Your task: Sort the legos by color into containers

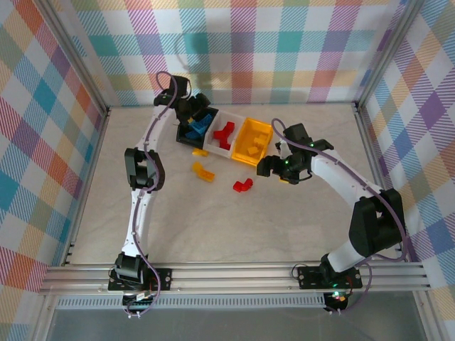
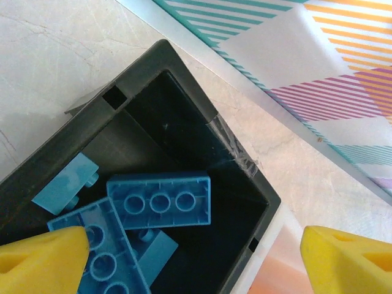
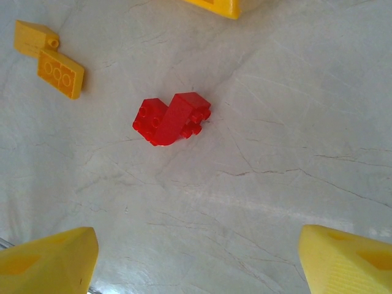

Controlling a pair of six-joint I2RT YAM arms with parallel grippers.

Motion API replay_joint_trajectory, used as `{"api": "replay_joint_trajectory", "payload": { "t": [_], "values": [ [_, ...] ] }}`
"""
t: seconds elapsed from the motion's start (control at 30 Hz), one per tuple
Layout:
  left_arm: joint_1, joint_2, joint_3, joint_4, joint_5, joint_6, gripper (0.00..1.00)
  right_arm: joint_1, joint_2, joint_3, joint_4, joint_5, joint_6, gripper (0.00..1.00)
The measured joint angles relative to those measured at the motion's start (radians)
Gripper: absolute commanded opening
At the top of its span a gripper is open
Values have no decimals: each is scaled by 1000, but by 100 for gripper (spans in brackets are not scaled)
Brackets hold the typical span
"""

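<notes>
The containers sit joined in a row at the back: a black bin (image 1: 183, 137), a white bin (image 1: 217, 150) and a yellow bin (image 1: 244, 158). My left gripper (image 1: 190, 115) hovers open over the black bin (image 2: 141, 67), where several blue legos (image 2: 160, 200) lie; nothing is between its fingers (image 2: 43, 257). A red lego (image 1: 226, 133) lies in the white bin, and yellow legos (image 1: 257, 145) in the yellow one. On the table lie a red lego (image 1: 242, 185) (image 3: 173, 118) and yellow legos (image 1: 202, 171) (image 3: 52, 64). My right gripper (image 1: 264, 169) (image 3: 196, 257) hangs open near the red lego.
A small yellow piece (image 1: 200, 150) lies on the table against the front of the bins. The yellow bin's corner (image 3: 214, 6) pokes into the top of the right wrist view. Plaid walls enclose the table on three sides.
</notes>
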Motion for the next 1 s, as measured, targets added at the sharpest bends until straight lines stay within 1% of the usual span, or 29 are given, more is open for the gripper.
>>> {"api": "replay_joint_trajectory", "payload": {
  "t": [0.13,0.2,0.3,0.47,0.6,0.77,1.0],
  "values": [
    [-10,-26,-11,-62,-1,49,91,31,26,7,-26,2,-30,84],
    [-21,-80,-69,-94,-8,83,91,57,58,14,-37,6,-48,82],
    [-54,-237,-259,-114,-30,133,91,92,115,28,-43,12,-61,77],
    [-121,-595,-674,-95,-34,177,92,127,222,101,-48,23,-49,70],
    [-123,-780,-877,-101,-52,199,92,146,296,184,-48,35,-24,60],
    [-105,-894,-1033,-108,-79,221,93,154,388,266,-51,56,22,56],
    [-95,-955,-1104,-128,-87,237,94,157,463,321,-78,97,85,54]
  ]
}}
